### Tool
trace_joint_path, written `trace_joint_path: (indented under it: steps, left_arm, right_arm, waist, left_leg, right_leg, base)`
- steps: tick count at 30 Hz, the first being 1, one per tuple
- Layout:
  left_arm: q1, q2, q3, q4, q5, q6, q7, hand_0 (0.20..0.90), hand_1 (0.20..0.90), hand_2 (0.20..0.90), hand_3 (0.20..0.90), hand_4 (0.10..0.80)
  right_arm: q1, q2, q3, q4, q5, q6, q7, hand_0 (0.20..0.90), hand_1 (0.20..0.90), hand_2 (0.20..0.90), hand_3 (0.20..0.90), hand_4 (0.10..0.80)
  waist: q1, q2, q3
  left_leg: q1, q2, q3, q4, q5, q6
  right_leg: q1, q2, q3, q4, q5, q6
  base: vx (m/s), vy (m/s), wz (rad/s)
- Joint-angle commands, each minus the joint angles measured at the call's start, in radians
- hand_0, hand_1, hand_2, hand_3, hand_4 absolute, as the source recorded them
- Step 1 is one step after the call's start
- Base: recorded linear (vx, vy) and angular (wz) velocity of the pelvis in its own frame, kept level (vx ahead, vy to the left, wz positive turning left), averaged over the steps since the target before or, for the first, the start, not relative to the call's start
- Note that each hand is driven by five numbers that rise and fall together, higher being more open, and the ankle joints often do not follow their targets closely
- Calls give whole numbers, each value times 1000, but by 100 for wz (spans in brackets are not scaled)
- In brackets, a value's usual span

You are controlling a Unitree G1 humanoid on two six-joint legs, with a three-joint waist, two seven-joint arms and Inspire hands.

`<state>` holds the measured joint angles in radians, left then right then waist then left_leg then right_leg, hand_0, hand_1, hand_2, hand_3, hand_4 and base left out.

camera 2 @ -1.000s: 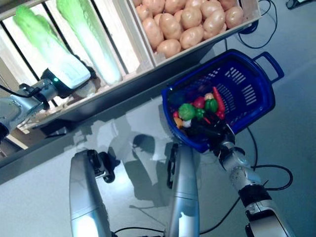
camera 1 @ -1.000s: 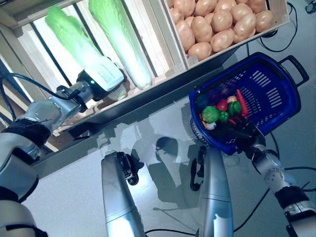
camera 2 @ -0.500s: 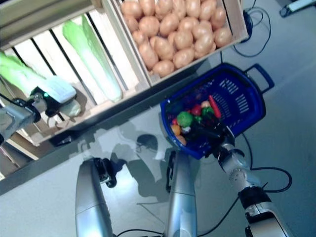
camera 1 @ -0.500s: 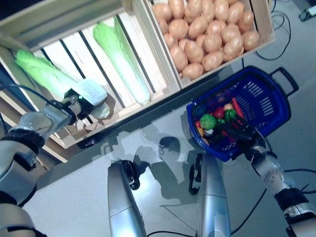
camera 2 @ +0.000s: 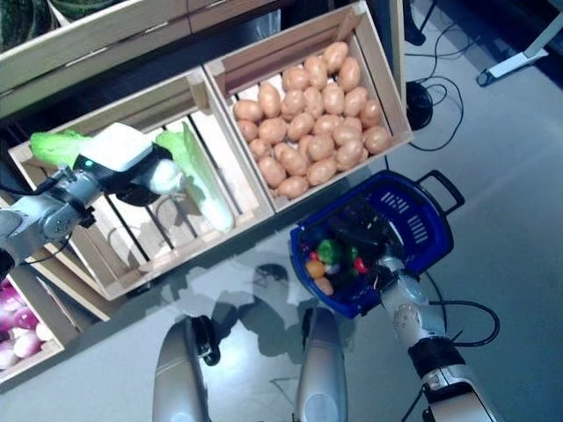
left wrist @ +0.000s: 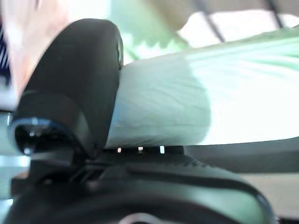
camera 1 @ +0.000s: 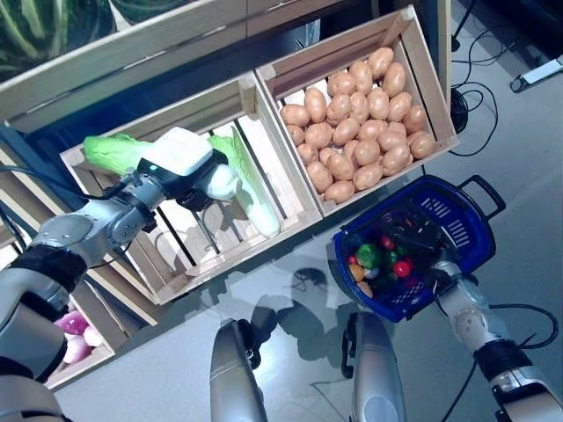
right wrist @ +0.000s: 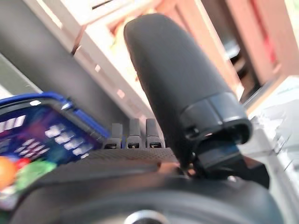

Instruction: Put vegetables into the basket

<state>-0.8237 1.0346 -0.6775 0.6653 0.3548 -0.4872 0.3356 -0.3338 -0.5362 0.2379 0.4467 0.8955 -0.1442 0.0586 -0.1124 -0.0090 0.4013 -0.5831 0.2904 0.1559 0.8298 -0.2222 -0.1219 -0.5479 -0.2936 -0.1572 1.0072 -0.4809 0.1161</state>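
Observation:
My left hand (camera 1: 180, 163) is shut on a long Chinese cabbage (camera 1: 110, 151) with green leaves and a white base, and holds it above the slatted wooden crate (camera 1: 290, 220). In the left wrist view my thumb (left wrist: 79, 88) curls over the cabbage (left wrist: 196, 107). A second cabbage (camera 1: 257, 192) lies in the crate right beside the hand. The blue plastic basket (camera 1: 479, 230) stands on the floor at the lower right and holds green, red and orange vegetables (camera 1: 369, 257). My right hand (camera 1: 420, 244) is open over the basket, and the basket also shows in the right wrist view (right wrist: 42, 126).
The wooden stand runs across the top and left, with a second crate (camera 1: 429, 79) just behind the basket and a lower crate (camera 1: 88, 360) at the left. Grey floor (camera 1: 149, 387) lies between the stand and the basket.
The camera has pulled back and shifted. My left hand has lifted the cabbage off the crate's slats and carried it a little to the right. My right hand has risen above the basket.

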Motion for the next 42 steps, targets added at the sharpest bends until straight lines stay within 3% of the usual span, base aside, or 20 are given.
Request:
trace_joint_path:
  steps: [1,3,9,12,16,19,27,28,31,42]
  left_arm:
    - [125,-103,185,-79,-239,-102,-22,300,300,300,300,400]
    - [156,-148,226,-92,-292,-123,-60,300,300,300,300,400]
    - [230,-317,329,-143,-576,-161,-258,300,300,300,300,400]
    - [248,-388,349,-190,-679,-122,-320,300,300,300,300,400]
    - [248,-471,348,-221,-777,-74,-358,300,300,300,300,400]
    - [234,-527,333,-220,-802,-54,-354,300,300,300,300,400]
    - [212,-594,318,-226,-873,-27,-358,300,300,300,300,400]
    - [217,-613,321,-230,-896,-26,-365,300,300,300,300,400]
    - [209,-631,315,-234,-916,-43,-360,300,300,300,300,400]
    - [184,-687,280,-213,-985,-65,-378,300,300,300,300,400]
  right_arm:
    - [43,21,-4,-100,-157,-188,153,900,900,900,900,800]
    - [33,19,7,-116,-185,-193,159,900,900,900,900,800]
    - [-52,-1,52,-132,-277,-209,170,900,900,900,900,800]
    - [-100,4,67,-153,-262,-195,200,900,900,900,900,800]
    - [-170,14,88,-160,-244,-128,230,900,900,900,900,800]
    - [-238,13,120,-151,-230,-29,279,900,900,900,900,800]
    - [-346,9,174,-125,-254,108,309,900,900,900,900,800]
    - [-362,10,190,-115,-240,186,349,900,900,900,900,800]
    - [-387,17,224,-78,-206,267,406,900,900,900,900,800]
    - [-471,71,278,39,-102,403,458,900,900,900,900,800]
  waist:
    - [26,16,-223]
    - [29,14,-236]
    - [39,5,-298]
    - [48,3,-339]
    - [54,-4,-367]
    - [57,-12,-390]
    - [55,-24,-420]
    - [53,-27,-424]
    - [54,-31,-430]
    - [63,-39,-437]
  left_leg:
    - [182,9,14,-195,-2,44]
    - [226,3,22,-241,17,38]
    - [453,-38,72,-500,114,17]
    - [545,-71,86,-642,162,13]
    - [600,-95,79,-726,187,13]
    - [638,-106,80,-801,209,11]
    - [674,-128,72,-882,226,16]
    - [683,-131,76,-893,225,18]
    - [688,-135,79,-902,225,18]
    - [696,-143,69,-910,221,17]
  right_leg:
    - [85,-46,-6,-284,249,4]
    - [134,-34,-17,-339,263,5]
    - [387,52,-55,-653,338,12]
    - [495,98,-66,-804,373,19]
    - [560,122,-63,-897,409,21]
    - [598,131,-66,-969,444,28]
    - [632,148,-53,-1054,486,30]
    - [638,150,-47,-1074,496,31]
    - [642,152,-45,-1085,502,31]
    - [651,151,-36,-1093,507,30]
  base:
    - [54,-93,-2]
    - [79,-81,-3]
    - [125,-87,-4]
    - [139,-44,-12]
    - [74,-34,-4]
    - [58,-29,6]
    - [18,-6,4]
    - [0,0,0]
    - [11,8,-9]
    - [4,2,-1]
